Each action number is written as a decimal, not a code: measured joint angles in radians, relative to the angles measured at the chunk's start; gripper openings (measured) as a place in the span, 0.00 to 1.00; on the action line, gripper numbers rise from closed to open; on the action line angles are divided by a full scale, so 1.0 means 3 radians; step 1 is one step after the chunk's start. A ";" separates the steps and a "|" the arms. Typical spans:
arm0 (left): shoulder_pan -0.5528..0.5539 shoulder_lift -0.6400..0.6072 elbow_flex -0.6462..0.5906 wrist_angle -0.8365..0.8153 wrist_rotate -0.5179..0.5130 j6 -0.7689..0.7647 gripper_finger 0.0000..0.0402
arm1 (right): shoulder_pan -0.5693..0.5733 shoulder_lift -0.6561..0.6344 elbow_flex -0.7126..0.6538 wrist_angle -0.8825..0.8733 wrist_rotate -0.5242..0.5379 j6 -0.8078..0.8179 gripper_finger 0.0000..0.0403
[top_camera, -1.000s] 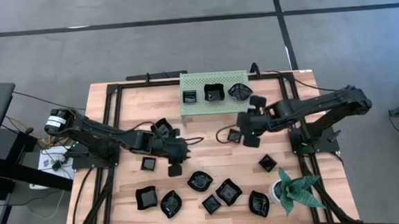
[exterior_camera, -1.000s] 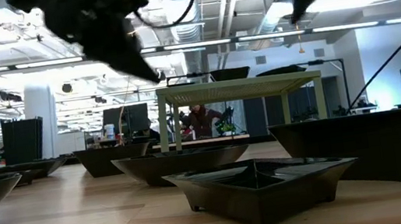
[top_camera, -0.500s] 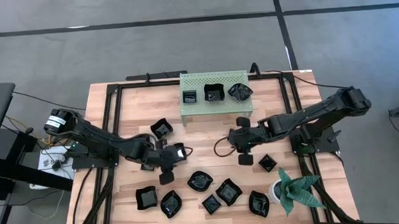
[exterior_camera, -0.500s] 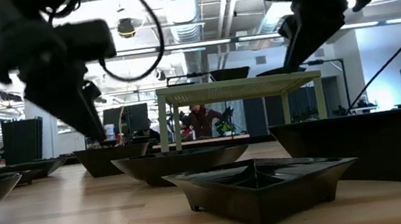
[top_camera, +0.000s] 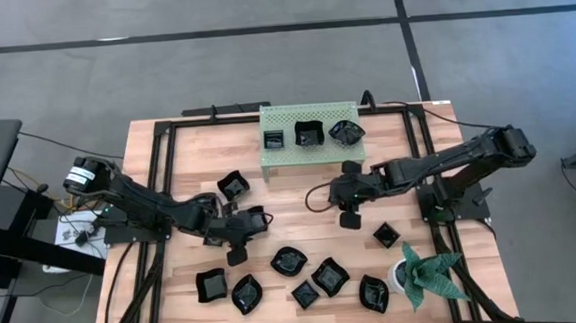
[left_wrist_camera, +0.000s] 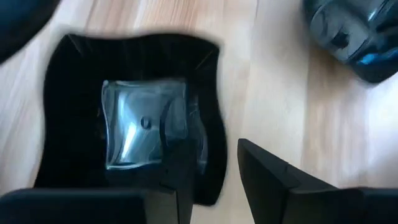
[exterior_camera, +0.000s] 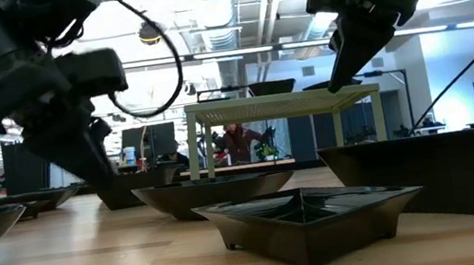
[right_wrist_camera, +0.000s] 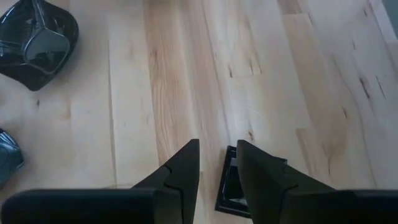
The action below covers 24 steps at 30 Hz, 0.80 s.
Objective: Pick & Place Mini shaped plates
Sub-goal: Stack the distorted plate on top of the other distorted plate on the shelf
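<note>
Wooden tabletop point(top_camera: 300, 196): left gripper point(left_wrist_camera: 214, 171) jaws narrowly parted astride square plate point(left_wrist_camera: 127, 124) rim; right gripper point(right_wrist_camera: 217, 163) jaws narrowly parted over small square plate point(right_wrist_camera: 231, 186).

You've got open bench point(top_camera: 300, 196) between the two arms, under the green rack point(top_camera: 310, 130). The left claw point(top_camera: 237, 255) sits hemmed in: one plate point(top_camera: 213, 236) just beside it, the front cluster of plates point(top_camera: 289, 262) close ahead. The right claw point(top_camera: 350, 220) has bare wood around it, with a small square plate point(top_camera: 386, 236) and the potted plant point(top_camera: 430, 273) beyond.
</note>
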 joint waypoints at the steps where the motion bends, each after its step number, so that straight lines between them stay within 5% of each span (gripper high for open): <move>1: 0.0000 0.0000 -0.0028 0.0055 -0.0002 0.0000 0.29 | 0.0001 0.0000 0.0000 -0.0001 0.0000 -0.0001 0.25; 6: 0.0000 0.0000 -0.0074 0.0229 -0.0011 0.0012 0.25 | 0.0002 0.0000 0.0000 -0.0001 0.0000 -0.0001 0.25; 13: 0.0000 -0.0002 -0.0074 0.0264 -0.0037 0.0102 0.03 | 0.0002 0.0000 0.0000 -0.0001 0.0000 -0.0001 0.25; 24: 0.0000 -0.0002 0.0191 0.0454 -0.0090 0.0475 0.02 | 0.0003 0.0000 0.0000 -0.0001 0.0000 -0.0001 0.25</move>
